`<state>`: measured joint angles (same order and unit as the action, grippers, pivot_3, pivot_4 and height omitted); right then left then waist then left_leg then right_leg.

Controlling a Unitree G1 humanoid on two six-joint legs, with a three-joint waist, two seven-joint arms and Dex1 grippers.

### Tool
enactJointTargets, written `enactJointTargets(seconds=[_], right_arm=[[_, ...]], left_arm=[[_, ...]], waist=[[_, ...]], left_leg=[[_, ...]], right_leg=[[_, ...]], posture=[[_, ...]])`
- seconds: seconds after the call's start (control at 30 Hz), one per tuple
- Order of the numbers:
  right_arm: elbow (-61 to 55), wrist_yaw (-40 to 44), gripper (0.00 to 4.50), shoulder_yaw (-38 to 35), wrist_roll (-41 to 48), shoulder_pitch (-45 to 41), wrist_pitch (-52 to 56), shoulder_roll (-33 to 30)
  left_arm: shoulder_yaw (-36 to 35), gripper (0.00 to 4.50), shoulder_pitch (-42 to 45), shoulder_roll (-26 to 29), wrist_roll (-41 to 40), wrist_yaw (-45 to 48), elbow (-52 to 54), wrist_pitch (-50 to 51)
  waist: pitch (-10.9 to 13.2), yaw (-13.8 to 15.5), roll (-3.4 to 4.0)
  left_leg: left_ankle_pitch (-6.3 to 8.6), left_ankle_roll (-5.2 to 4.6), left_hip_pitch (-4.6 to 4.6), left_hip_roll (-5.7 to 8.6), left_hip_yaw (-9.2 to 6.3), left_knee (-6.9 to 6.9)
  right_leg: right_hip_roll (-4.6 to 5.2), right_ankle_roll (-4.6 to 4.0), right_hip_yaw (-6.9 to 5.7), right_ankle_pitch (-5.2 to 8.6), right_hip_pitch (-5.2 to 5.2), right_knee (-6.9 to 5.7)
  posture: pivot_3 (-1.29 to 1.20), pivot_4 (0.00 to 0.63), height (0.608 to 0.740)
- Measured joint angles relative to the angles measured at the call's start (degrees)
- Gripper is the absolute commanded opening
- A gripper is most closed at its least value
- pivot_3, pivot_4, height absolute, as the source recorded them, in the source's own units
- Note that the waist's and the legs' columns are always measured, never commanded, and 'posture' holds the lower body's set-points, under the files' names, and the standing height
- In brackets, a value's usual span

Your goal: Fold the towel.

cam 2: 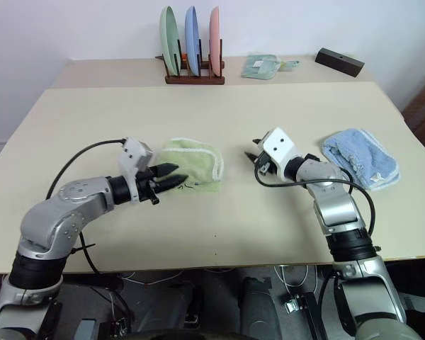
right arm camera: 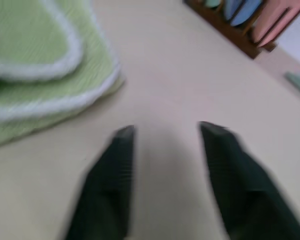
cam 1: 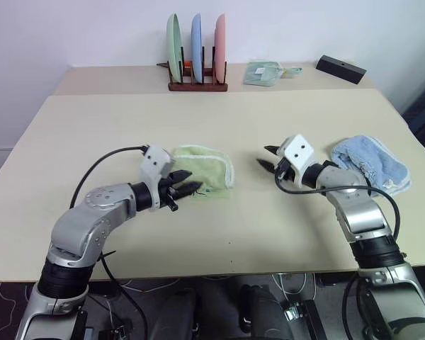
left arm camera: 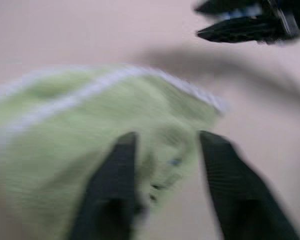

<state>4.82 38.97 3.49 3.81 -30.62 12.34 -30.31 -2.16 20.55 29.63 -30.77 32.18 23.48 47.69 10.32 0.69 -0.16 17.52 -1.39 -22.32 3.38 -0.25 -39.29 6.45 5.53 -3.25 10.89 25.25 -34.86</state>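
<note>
The light green towel [cam 1: 207,166] with white edging lies folded on the table, left of centre. My left gripper [cam 1: 191,184] is at its near left corner, its black fingers open and hovering over the cloth; in the left wrist view the towel [left arm camera: 65,125] spreads behind the two fingers [left arm camera: 115,185], with nothing clamped between them. My right gripper [cam 1: 267,157] is open a short way to the right of the towel, above bare table. In the right wrist view the towel's layered edge [right arm camera: 35,75] lies beyond the parted fingertips [right arm camera: 120,150].
A light blue cloth [cam 1: 372,163] lies beside my right arm. At the back of the table [cam 1: 234,234] stand a wooden rack with three plates [cam 1: 196,53], a small pale mint plastic item with a handle and a black box [cam 1: 341,69].
</note>
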Motion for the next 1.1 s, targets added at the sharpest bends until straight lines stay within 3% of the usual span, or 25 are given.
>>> enactJointTargets(seconds=[0.03,0.13,0.27,0.5,0.7,0.97,1.07,1.1], right_arm=[[-0.05,0.07,0.0,0.02,0.26,-0.47,0.04,0.4],[-0.29,0.45,0.0,-0.05,2.34,-1.42,1.82,2.47],[-3.39,-0.07,0.0,0.01,8.05,-3.92,9.96,9.76],[-3.61,-5.63,0.0,5.06,10.58,-4.72,22.56,20.56],[-1.04,-4.59,0.0,11.77,4.42,2.71,16.84,16.37],[-1.04,-3.56,0.0,13.69,0.32,2.84,12.12,14.92],[-1.62,-1.34,0.8,13.17,1.33,2.85,11.41,14.3],[-2.47,-0.33,1.35,12.86,2.01,2.88,11.28,13.74]], left_arm=[[-0.29,0.06,0.0,-0.04,0.26,-0.33,0.0,-0.49],[-0.53,0.06,0.2,-0.23,1.73,-2.05,-0.65,-2.1],[-1.52,0.06,2.82,-1.32,5.24,-5.79,-6.81,-4.72],[6.97,0.06,1.45,-1.63,13.93,-4.43,-18.12,-10.24],[6.92,0.06,-2.85,-3.0,16.64,-4.04,-18.3,-17.42],[6.79,0.06,-5.01,-4.9,18.9,-4.11,-18.69,-21.88],[5.3,0.0,-5.72,-5.1,17.73,-3.37,-17.58,-21.32],[4.32,0.25,-6.24,-5.33,16.33,-2.92,-16.81,-20.32]], waist=[[0.0,-0.04,0.0],[0.0,-0.09,0.0],[0.0,-0.24,0.01],[-0.02,0.05,0.03],[-0.08,-0.29,0.07],[-0.13,-0.11,0.08],[-0.13,-0.15,0.08],[-0.13,-0.18,0.08]], left_leg=[[0.0,0.0,0.0,0.0,0.0,0.0],[-0.01,0.01,0.0,-0.01,0.0,0.01],[-0.03,0.05,0.01,-0.01,0.0,0.01],[-0.02,0.03,-0.07,0.07,-0.02,0.03],[0.02,-0.01,0.0,0.12,-0.03,0.04],[0.0,0.02,0.16,0.1,-0.03,0.04],[0.0,0.02,0.15,0.09,-0.03,0.04],[0.01,0.01,0.14,0.09,-0.03,0.04]], right_leg=[[-0.01,0.0,0.0,0.0,0.01,0.0],[-0.02,0.0,0.0,0.0,0.01,-0.01],[-0.04,0.0,-0.01,0.0,0.08,-0.13],[0.01,0.0,-0.02,-0.01,0.1,-0.19],[0.04,0.01,0.01,0.0,0.09,-0.14],[0.03,0.0,0.01,0.0,-0.04,-0.14],[0.03,0.0,0.01,0.0,-0.03,-0.13],[0.03,0.0,0.01,0.0,-0.02,-0.13]], posture=[[0.0,0.15,0.74],[0.0,0.15,0.74],[0.0,0.15,0.74],[0.0,0.15,0.74],[0.0,0.15,0.74],[0.0,0.15,0.74],[0.0,0.15,0.74],[0.0,0.15,0.74]])
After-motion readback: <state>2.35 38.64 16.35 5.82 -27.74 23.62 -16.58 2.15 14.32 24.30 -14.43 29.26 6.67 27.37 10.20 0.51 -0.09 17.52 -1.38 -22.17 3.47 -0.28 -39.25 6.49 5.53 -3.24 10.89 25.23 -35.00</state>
